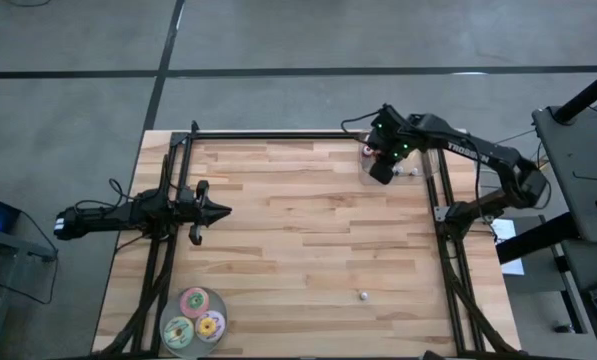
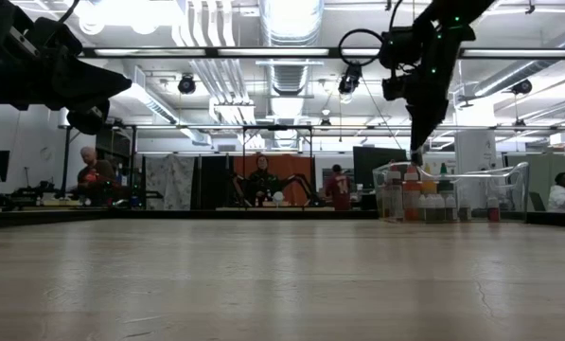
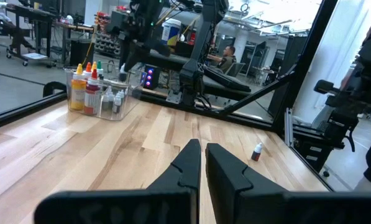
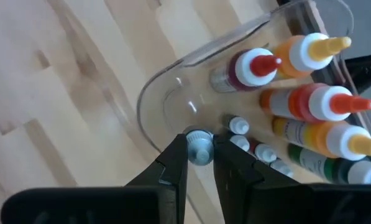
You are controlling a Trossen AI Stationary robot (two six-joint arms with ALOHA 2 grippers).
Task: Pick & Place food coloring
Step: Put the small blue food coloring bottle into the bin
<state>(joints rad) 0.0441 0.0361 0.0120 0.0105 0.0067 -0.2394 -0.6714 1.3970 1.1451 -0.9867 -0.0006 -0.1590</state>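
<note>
Right gripper (image 4: pixel 201 158) pinched a small bottle's pale cap (image 4: pixel 199 147) inside the clear bin (image 4: pixel 166 93) at the table's far right corner. Left gripper (image 3: pixel 202 163) hovered pressed together at the left. One bottle (image 1: pixel 362 295) stood alone on the table (image 1: pixel 298 230).

Bright, even indoor light from overhead fixtures

In the low view the ceiling lights (image 2: pixel 291 19) blow out to white at twelve o'clock, and the table (image 2: pixel 282 284) carries a soft sheen with its nearest planks out of focus; from above, shadows are faint; in the right wrist view glare glints on the clear container (image 4: pixel 173 93) and the near dark fingers (image 4: pixel 173 168) are blurred
</note>
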